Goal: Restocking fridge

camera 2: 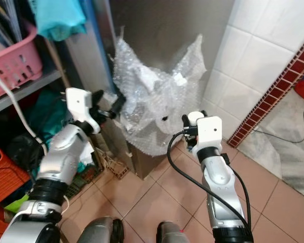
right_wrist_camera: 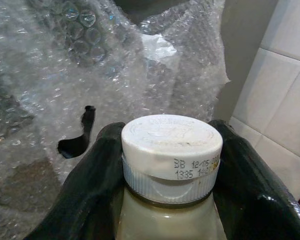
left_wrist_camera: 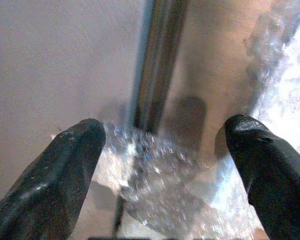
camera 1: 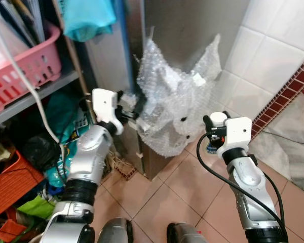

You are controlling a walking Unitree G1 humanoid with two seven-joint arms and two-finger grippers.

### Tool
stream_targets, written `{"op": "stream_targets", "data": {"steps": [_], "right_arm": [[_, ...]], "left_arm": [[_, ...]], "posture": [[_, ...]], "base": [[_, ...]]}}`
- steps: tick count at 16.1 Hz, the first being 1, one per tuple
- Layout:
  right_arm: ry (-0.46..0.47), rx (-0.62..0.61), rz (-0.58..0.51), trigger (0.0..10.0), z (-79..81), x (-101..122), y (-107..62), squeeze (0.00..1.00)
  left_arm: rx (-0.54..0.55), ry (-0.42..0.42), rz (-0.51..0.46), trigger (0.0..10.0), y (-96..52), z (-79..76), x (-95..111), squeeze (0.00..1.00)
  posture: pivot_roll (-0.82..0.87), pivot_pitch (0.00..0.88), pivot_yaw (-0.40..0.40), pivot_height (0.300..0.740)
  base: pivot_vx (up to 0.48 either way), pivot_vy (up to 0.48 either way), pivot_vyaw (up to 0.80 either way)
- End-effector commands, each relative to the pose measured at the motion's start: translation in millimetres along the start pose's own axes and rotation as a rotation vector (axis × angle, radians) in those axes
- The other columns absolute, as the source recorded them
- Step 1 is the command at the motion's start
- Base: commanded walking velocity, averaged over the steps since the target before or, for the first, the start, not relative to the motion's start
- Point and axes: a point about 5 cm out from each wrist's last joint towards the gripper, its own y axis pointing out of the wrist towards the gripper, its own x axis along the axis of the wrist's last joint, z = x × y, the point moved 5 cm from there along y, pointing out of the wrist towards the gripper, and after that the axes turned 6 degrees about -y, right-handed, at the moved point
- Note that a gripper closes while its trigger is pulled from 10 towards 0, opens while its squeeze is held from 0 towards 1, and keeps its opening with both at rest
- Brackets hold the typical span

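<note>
Bottle (right_wrist_camera: 170,200): pale, cream-coloured contents, white ribbed screw cap (right_wrist_camera: 171,150) with a printed date code on its side. Location: clamped at the neck between the two black fingers (right_wrist_camera: 90,185) of the right gripper (camera 1: 213,132), cap standing proud just above the fingertips, bottle upright. Right gripper: raised over the terracotta floor tiles (camera 1: 192,192), near the white tiled wall (camera 1: 273,45) on its outer side. Ahead of this gripper, near but apart from it: crumpled bubble wrap (camera 1: 177,101) with a dark tear, draped against the fridge (camera 1: 192,25), a steel-grey cabinet. Left gripper (camera 1: 134,111): fingers (left_wrist_camera: 65,170) spread wide, nothing between them, tips at the fridge's front corner edge, where a vertical seam (left_wrist_camera: 155,65) runs and the near fringe of bubble wrap lies; contact cannot be told. Bottle lies well across from the left gripper, on the far side of the bubble wrap. Outboard of the left arm: shelving (camera 1: 30,96) carrying a pink basket (camera 1: 25,66), a white cable (camera 1: 25,81), a turquoise cloth (camera 1: 88,17), an orange crate (camera 1: 12,187) lower down.
</note>
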Motion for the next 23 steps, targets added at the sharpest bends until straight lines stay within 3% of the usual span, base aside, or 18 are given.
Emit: {"op": "stream_targets", "data": {"steps": [1,3,4,7,10,17,23], "right_arm": [[-0.01,0.003,-0.046,10.0,-1.3,12,-0.5,0.0],[-0.014,0.004,-0.045,10.0,-0.9,11,-1.3,0.0],[-0.016,-0.002,-0.043,10.0,-2.7,11,-1.5,0.0],[-0.014,0.003,-0.04,10.0,-1.3,10,-2.2,0.0],[-0.015,0.01,-0.047,10.0,0.7,13,1.2,0.0],[-0.019,0.001,-0.049,10.0,-1.7,14,-0.7,0.0],[-0.02,-0.001,-0.053,10.0,-2.6,15,1.1,0.0]], "left_arm": [[-0.024,0.003,0.007,10.0,2.3,-4.3,-1,0.0],[-0.039,-0.003,-0.006,10.0,1.0,-9.3,0,0.0],[-0.039,-0.009,0.002,10.0,-9.0,-8.3,-6,0.0],[-0.031,0.005,0.017,10.0,-15.9,-0.9,-12,0.0],[-0.054,0.072,0.008,10.0,-6.7,1.1,0,0.0],[-0.128,0.089,0.032,10.0,15.9,-16.5,-6,0.0],[-0.144,0.117,0.024,10.0,28.7,-20.7,-3,0.0]], "posture": [[-0.04,0.083,0.017,0.74],[-0.05,0.082,0.021,0.74],[-0.04,0.085,0.021,0.74],[-0.04,0.088,0.016,0.74],[-0.04,0.087,0.015,0.74],[-0.05,0.087,0.019,0.74],[-0.05,0.085,0.018,0.74]], "base": [[0.0,0.0,0.0],[0.0,0.0,0.0],[0.0,0.0,0.0],[0.0,0.0,0.0],[0.0,0.0,0.0],[0.0,0.0,0.0],[0.0,0.0,0.0]]}}
